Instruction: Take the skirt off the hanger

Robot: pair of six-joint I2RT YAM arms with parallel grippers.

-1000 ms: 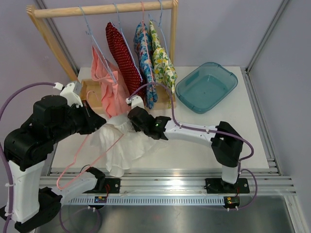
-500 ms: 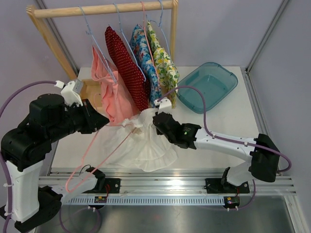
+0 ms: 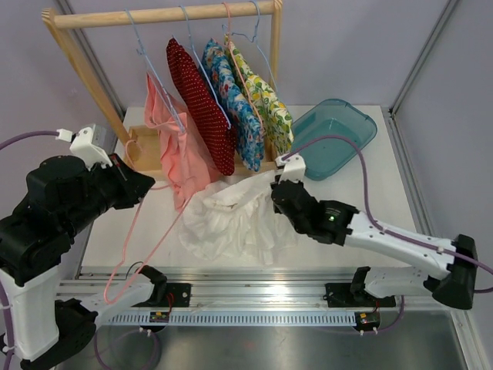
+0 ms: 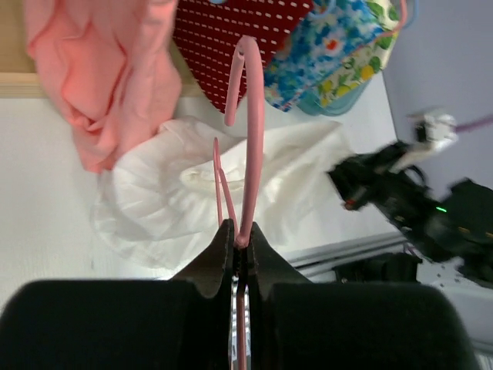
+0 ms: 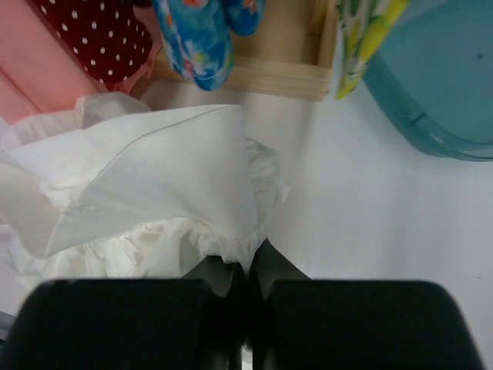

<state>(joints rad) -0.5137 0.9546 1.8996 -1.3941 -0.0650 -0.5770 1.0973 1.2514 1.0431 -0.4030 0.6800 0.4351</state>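
Note:
The white skirt lies bunched on the table in front of the rack. My right gripper is shut on its frilled edge at the skirt's right end. At the left, my left gripper is shut on the pink hanger, which slants down toward the table's near edge. In the left wrist view the hanger's hook points up from the shut jaws, and a thin hanger wire crosses in front of the skirt. Whether that wire is still inside the skirt, I cannot tell.
A wooden rack at the back carries a pink garment, a red dotted one and two floral ones on hangers. A teal tub sits at the back right. The metal rail runs along the near edge.
My right gripper has pulled the skirt to the right, away from the left gripper. The left arm has moved only slightly with the hanger. The hanging garments have swung.

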